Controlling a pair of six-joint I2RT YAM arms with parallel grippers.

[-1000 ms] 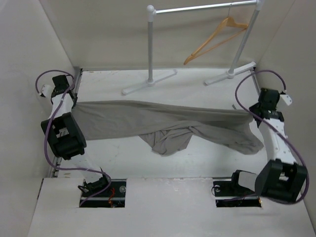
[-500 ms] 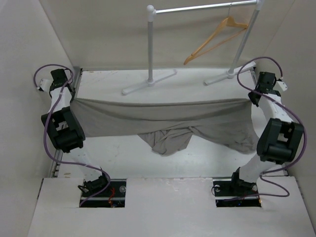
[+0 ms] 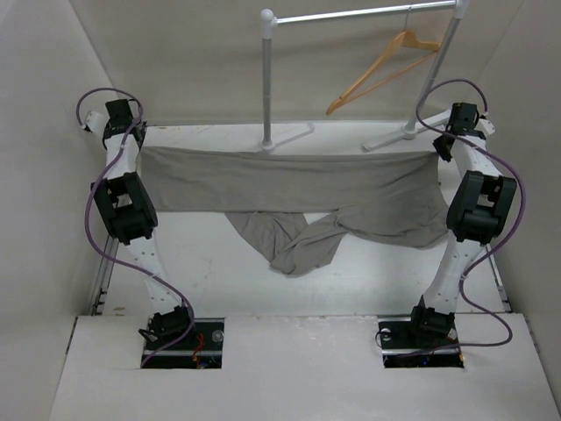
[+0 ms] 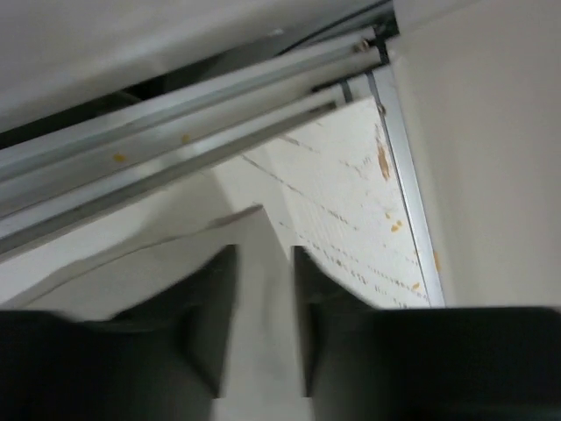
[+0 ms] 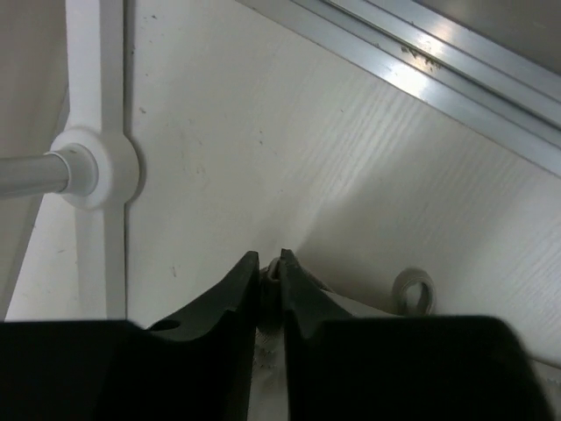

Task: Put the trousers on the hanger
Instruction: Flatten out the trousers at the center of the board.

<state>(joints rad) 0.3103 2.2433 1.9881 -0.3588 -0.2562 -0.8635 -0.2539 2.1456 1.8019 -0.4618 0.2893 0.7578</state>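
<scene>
We are looking at the trousers (image 3: 289,180) spanning the far part of the table (image 3: 368,281), one end reaching toward the far left corner and the other toward the far right corner. A slack loop of leg is sagging in a bunch toward the middle of the table.

The right gripper (image 5: 270,260) is pinching a thin edge of the cloth, its jaws standing almost together. The left gripper (image 4: 263,256) is showing a wider gap with cloth filling it (we cannot tell whether it is gripping there or only framing the fabric).

The hanger (image 3: 386,66) is hanging by its hook from the clothes rail (image 3: 351,16) at the far edge of the table, apart from the cloth and with nothing draped over its crossbar.

We are judging the task to be at an early stage. The garment is spread out widthwise, but the legs are not folded together, and nothing is threaded through or laid over the hanger. Folding the legs together, bringing the cloth to the crossbar and draping it there is all left to do.
</scene>
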